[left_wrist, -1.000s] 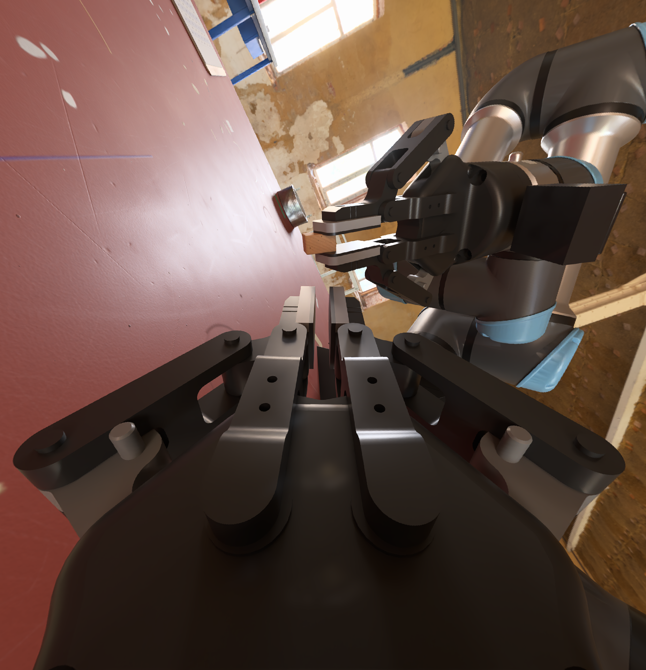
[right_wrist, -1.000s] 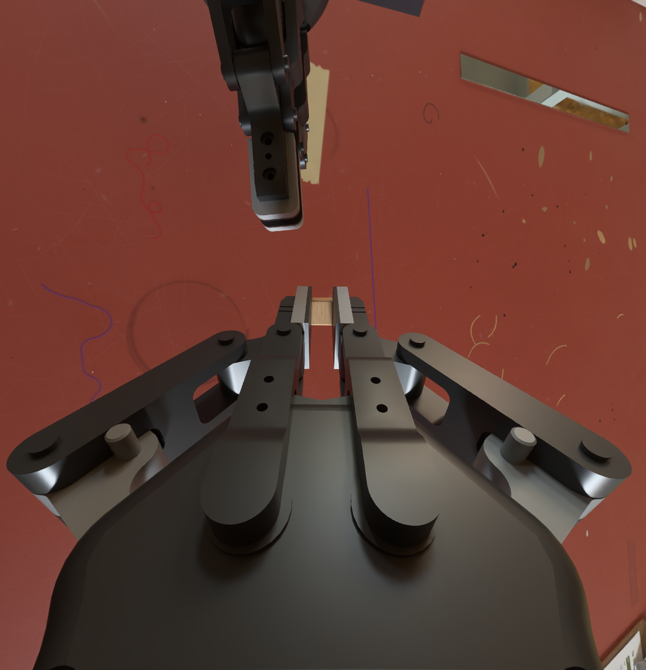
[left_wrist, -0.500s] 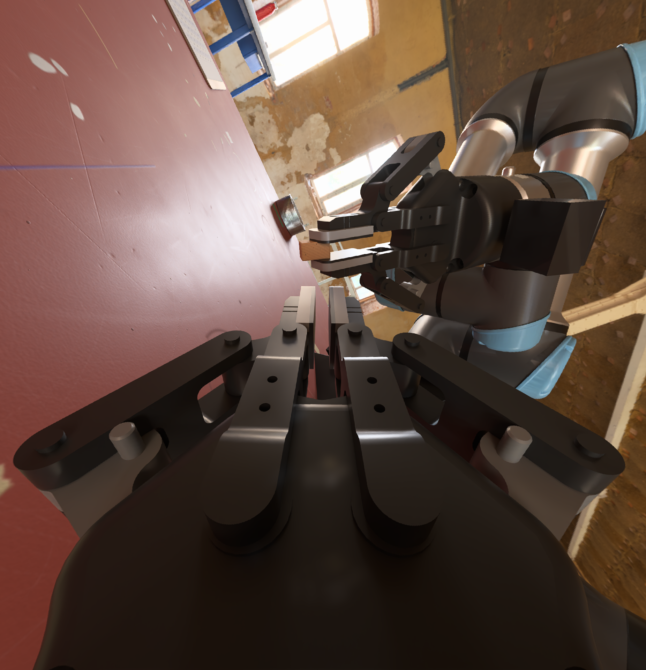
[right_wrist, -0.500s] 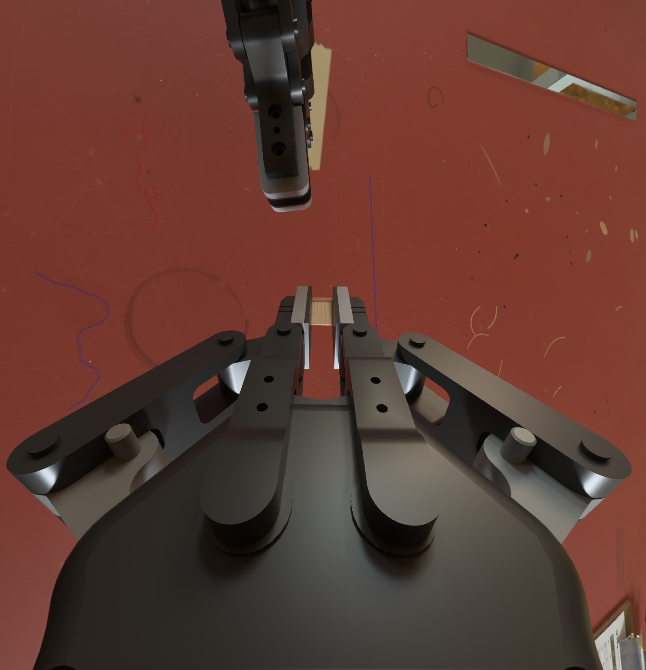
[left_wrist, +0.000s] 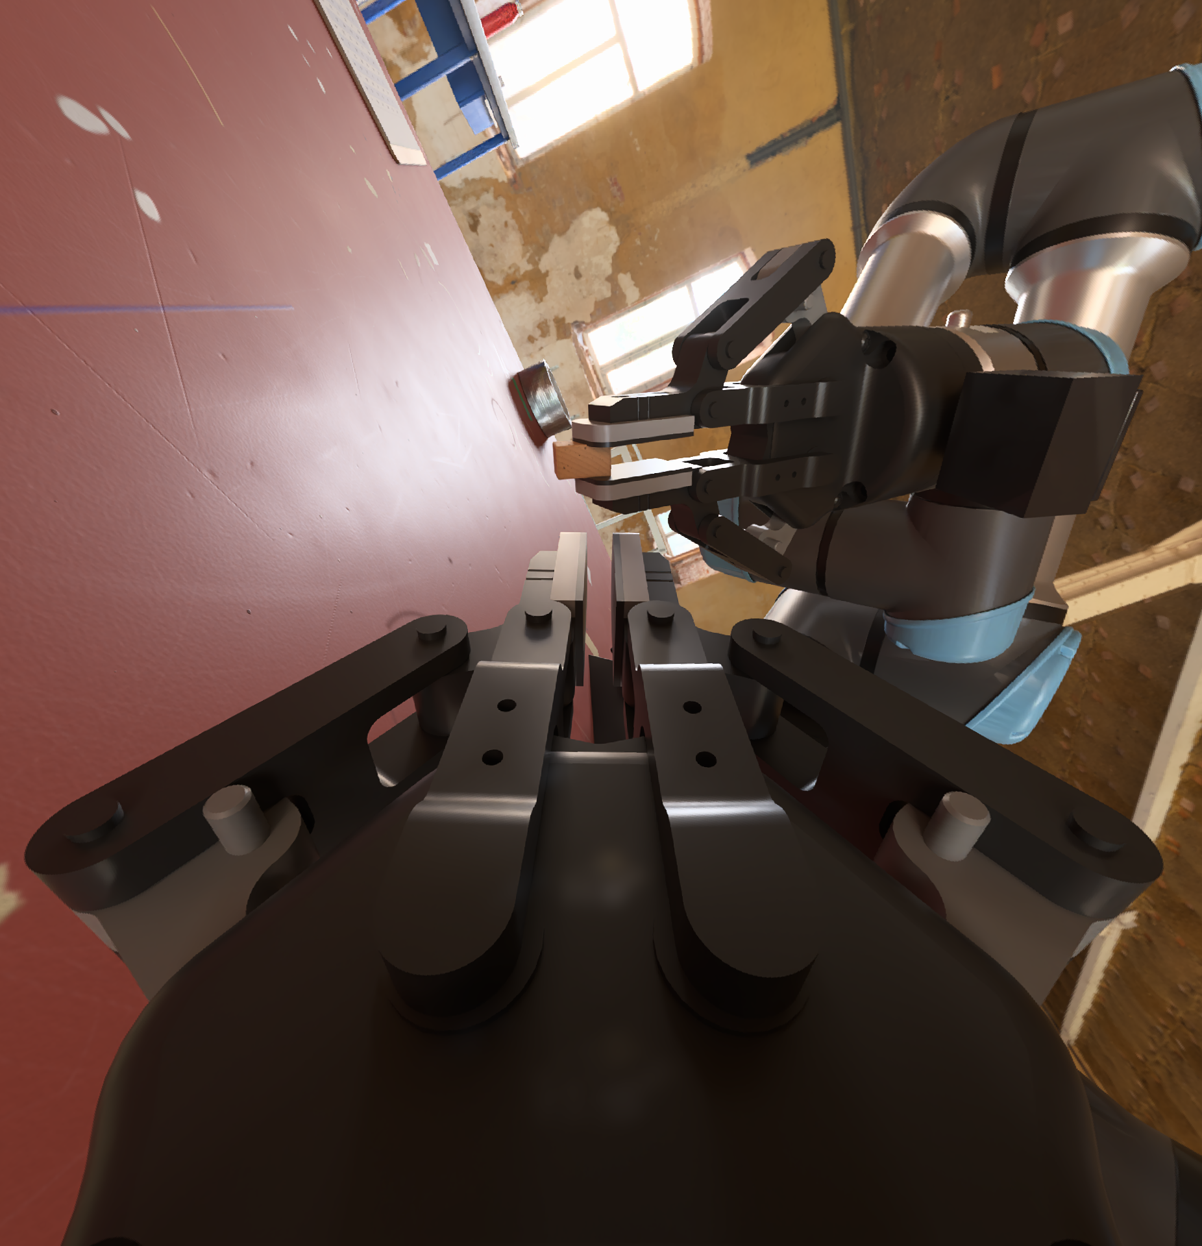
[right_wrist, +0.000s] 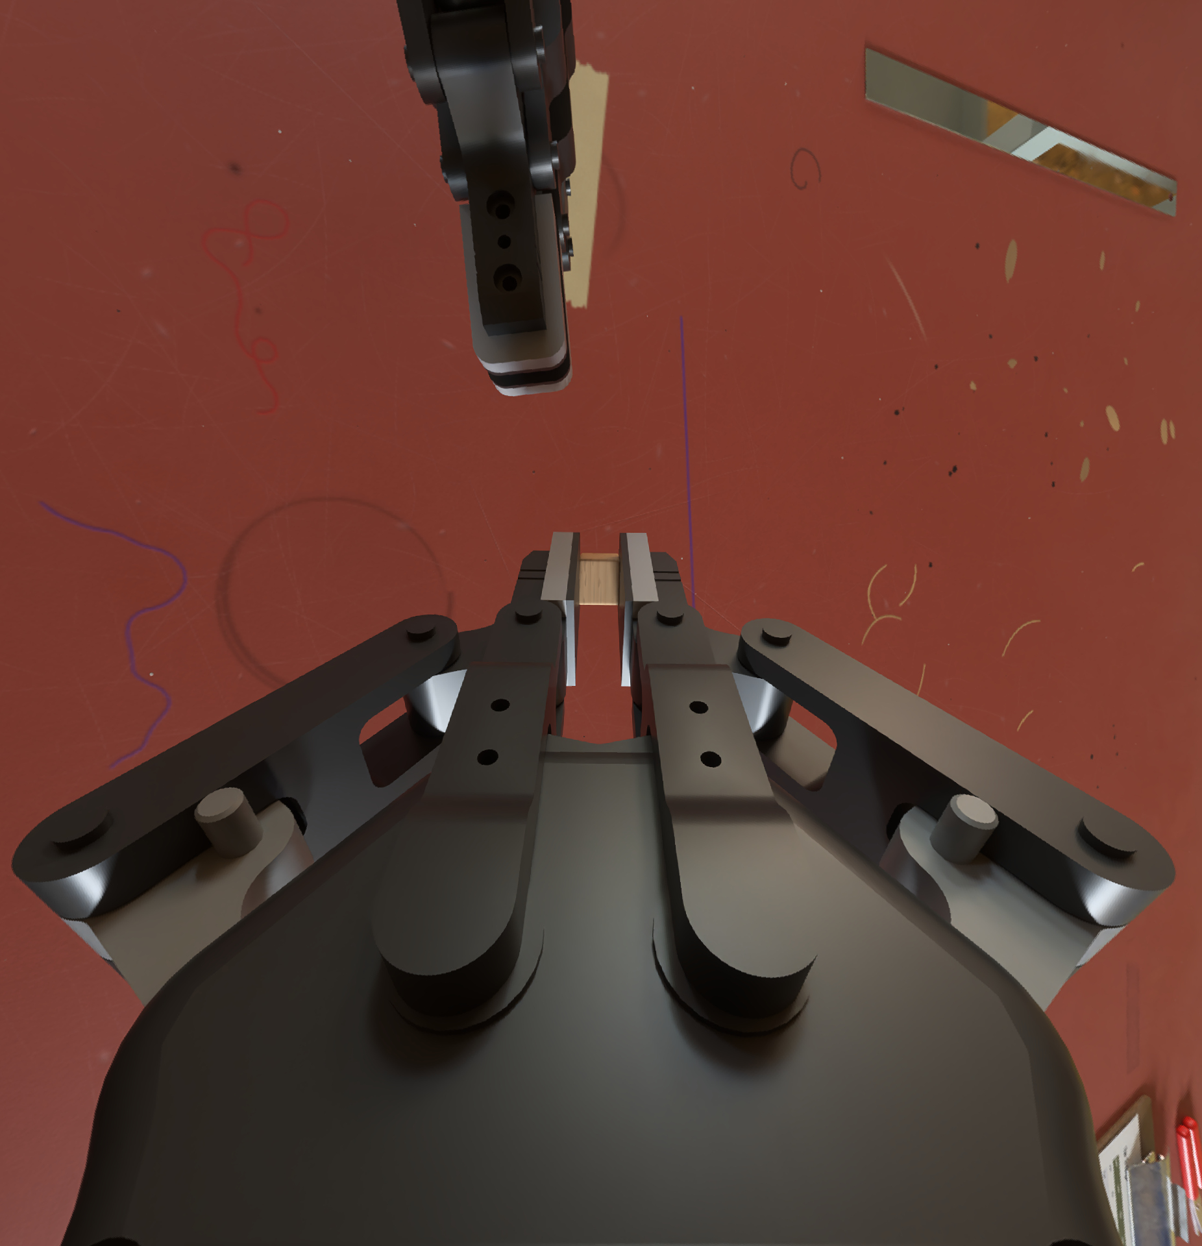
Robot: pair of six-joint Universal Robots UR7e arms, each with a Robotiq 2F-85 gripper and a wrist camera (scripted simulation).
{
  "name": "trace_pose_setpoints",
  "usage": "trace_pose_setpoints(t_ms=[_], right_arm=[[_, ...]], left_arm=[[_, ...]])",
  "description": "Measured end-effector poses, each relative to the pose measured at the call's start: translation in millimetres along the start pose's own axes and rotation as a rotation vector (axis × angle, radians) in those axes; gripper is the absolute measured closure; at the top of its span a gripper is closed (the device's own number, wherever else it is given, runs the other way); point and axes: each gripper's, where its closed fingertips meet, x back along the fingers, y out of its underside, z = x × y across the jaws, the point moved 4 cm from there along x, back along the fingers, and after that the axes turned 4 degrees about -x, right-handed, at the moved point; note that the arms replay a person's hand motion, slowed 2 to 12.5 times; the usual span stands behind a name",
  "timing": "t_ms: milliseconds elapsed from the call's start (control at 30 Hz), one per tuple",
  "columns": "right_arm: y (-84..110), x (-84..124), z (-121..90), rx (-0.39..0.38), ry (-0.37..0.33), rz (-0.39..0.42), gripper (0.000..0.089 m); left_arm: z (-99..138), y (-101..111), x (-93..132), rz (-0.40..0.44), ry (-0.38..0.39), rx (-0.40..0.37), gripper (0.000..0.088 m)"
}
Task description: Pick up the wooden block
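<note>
Clamping the wooden block (right_wrist: pixel 598 580) endwise, right hand (right_wrist: pixel 599 573) is lifted (left hand (left_wrist: pixel 599 566) nearly closed, empty).

The wooden block (right_wrist: pixel 598 578) shows pale, matt grain between the right hand's (right_wrist: pixel 599 568) smooth grey pads (right_wrist: pixel 560 566). The red tabletop (right_wrist: pixel 854 472) is satiny, scuffed and speckled. At 11 o'clock from the block in the left wrist view, a small tin (left_wrist: pixel 543 404) gleams like polished metal.
</note>
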Motion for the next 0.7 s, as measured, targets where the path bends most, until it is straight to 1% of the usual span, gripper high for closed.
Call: trace_pose_setpoints(t_ms=[700], right_arm=[[0.9,-1.7,-0.3,0.014,0.010,-0.017,0.0791]], left_arm=[[-0.5,0.8,-1.1,-0.005,-0.007,-0.002,0.0816]])
